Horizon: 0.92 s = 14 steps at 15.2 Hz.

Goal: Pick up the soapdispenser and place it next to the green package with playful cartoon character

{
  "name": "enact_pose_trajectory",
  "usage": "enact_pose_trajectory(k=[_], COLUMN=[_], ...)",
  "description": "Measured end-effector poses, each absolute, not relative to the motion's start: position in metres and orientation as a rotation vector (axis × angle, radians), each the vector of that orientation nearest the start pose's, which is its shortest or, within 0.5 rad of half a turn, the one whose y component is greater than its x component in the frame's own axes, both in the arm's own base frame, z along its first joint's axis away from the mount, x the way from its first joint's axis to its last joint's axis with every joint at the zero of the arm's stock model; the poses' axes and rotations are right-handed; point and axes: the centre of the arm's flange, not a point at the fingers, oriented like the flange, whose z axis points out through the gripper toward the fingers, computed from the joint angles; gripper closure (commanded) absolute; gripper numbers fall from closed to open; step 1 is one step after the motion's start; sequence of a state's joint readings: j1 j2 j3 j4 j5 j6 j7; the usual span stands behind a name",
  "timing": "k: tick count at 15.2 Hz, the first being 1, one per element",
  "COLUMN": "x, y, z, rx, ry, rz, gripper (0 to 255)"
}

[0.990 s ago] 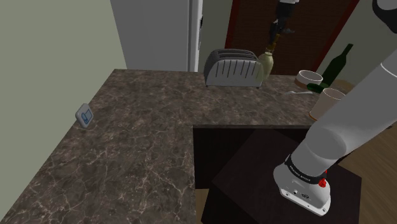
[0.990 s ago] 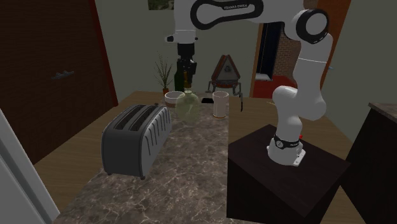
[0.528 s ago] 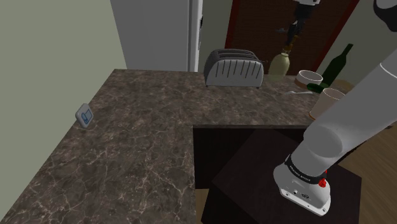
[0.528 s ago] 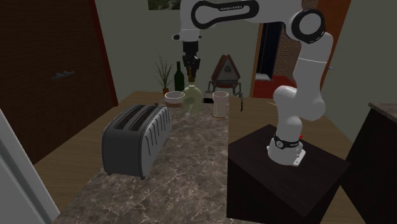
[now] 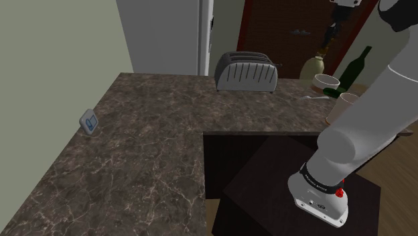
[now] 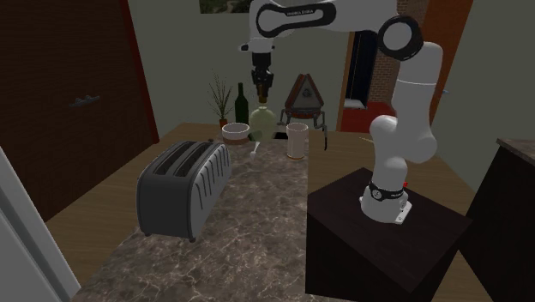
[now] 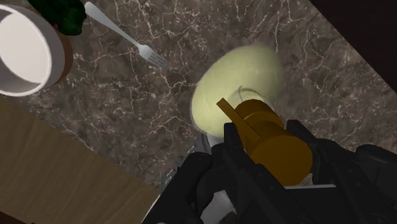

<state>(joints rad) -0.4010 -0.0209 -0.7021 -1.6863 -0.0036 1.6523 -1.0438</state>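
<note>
Soapdispenser (image 7: 245, 83) directly under gripper (image 6: 262, 88), fingers clenched on its gold pump (image 7: 275, 143); likely transport step, next move needs finding green package.

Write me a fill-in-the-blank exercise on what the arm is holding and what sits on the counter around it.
1. The gripper is ___ on the amber pump of the soap dispenser.
2. In the wrist view, a ___ lies on the counter between the bowl and the soap dispenser.
3. In the shoulder view, the grey ___ stands on the counter to the left of the soap dispenser.

Missing words: shut; fork; toaster.
</note>
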Motion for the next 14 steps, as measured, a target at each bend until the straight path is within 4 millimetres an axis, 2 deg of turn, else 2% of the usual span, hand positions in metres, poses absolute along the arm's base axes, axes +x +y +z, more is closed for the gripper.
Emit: enact_pose_trajectory(k=[14], x=[0.114], y=[-0.624], z=[0.583], rx=[-3.121], ry=[0.091], rz=[0.001], gripper=[255])
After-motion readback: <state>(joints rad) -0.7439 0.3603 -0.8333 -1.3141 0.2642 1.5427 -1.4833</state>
